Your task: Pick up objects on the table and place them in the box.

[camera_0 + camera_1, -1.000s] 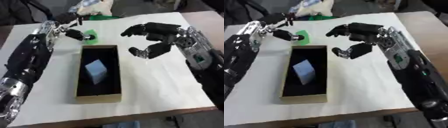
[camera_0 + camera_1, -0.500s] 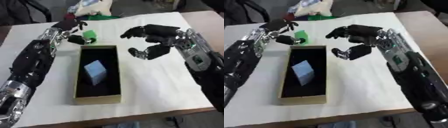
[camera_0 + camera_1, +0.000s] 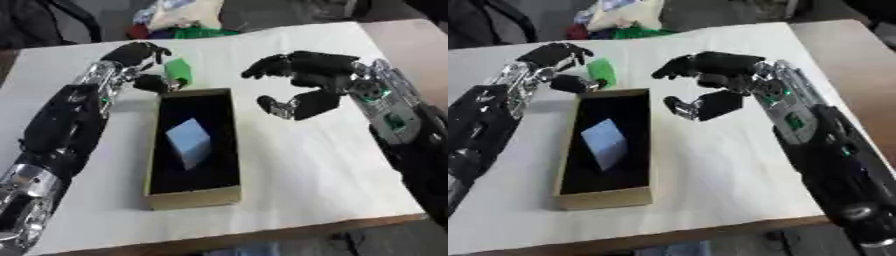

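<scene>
Left eye view: left robot hand [image 3: 140, 57] partly hides green object [image 3: 179, 71].

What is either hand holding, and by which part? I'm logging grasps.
The left hand pinches the green block by its left side, just beyond the box. The right hand holds nothing.

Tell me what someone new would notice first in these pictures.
The long dark box lying mid-table, with a pale blue block tilted inside it. Just beyond its far end, the left hand pinches a small green object, while the right hand hovers open beside the box.
</scene>
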Tool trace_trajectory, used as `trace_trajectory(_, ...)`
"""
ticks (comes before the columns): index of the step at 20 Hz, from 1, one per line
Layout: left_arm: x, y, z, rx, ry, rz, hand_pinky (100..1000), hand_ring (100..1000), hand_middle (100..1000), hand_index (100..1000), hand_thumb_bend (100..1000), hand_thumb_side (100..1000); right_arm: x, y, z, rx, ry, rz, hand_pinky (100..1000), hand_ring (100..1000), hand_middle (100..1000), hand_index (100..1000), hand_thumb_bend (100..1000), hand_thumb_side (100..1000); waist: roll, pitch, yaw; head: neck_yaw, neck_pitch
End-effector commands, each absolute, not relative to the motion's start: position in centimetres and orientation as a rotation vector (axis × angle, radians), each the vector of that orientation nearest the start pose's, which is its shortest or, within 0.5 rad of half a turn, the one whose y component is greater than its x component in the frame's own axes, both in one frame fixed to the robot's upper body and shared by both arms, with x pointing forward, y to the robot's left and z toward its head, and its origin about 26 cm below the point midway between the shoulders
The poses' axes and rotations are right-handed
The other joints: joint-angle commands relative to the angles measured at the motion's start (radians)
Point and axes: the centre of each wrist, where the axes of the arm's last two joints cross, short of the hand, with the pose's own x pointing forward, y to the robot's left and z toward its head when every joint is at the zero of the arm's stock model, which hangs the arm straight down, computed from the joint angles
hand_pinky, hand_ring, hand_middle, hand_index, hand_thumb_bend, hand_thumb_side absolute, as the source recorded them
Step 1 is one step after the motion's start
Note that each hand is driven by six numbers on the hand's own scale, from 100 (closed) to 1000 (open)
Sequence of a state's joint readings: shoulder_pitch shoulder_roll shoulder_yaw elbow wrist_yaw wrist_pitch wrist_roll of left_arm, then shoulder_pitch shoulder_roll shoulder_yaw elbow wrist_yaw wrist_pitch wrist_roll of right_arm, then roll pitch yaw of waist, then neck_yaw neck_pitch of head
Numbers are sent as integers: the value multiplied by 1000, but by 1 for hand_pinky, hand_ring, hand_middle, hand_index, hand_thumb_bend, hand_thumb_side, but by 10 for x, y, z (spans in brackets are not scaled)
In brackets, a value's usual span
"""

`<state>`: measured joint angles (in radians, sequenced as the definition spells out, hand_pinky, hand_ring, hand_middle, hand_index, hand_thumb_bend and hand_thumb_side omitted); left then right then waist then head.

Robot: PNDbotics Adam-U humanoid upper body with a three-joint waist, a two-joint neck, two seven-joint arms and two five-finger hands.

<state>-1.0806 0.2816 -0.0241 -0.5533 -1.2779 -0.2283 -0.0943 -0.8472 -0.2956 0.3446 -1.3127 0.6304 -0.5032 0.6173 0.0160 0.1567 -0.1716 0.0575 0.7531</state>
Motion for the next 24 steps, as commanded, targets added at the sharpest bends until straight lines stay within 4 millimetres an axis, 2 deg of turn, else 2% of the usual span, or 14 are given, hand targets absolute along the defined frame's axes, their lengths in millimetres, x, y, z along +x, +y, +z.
trace_trajectory(1, 510, 246, 158, 1083, -1393, -1474, 785, 698, 688, 930, 449, 851, 428, -153, 209, 389, 2350, -2553, 817, 857, 879, 973, 100, 945, -4, -13, -2, -6, -14)
trace_trajectory(2, 510, 246, 159, 1083, -1402, -1464, 785, 697, 687, 930, 446, 854, 428, -153, 209, 389, 2352, -2554, 817, 857, 879, 973, 100, 945, -4, -12, -2, -7, -15)
trace_trajectory(3, 510, 247, 161, 1081, -1412, -1456, 785, 696, 684, 929, 407, 915, 428, -153, 209, 389, 2353, -2554, 817, 857, 879, 973, 100, 948, -3, -13, -3, -7, -15)
trace_trajectory(4, 511, 248, 164, 1079, -1424, -1451, 785, 695, 684, 929, 440, 859, 428, -153, 209, 390, 2354, -2556, 817, 857, 878, 973, 100, 949, -3, -13, -3, -7, -15)
trace_trajectory(12, 513, 255, 195, 1071, -1482, -1403, 785, 690, 675, 925, 421, 840, 429, -154, 206, 385, 2355, -2566, 817, 857, 876, 973, 100, 957, 0, -18, -4, -9, -14)
trace_trajectory(24, 512, 262, 191, 1087, -1458, -1389, 790, 697, 680, 926, 442, 831, 429, -156, 206, 385, 2360, -2564, 814, 857, 874, 973, 100, 968, 5, -7, -11, -17, -17)
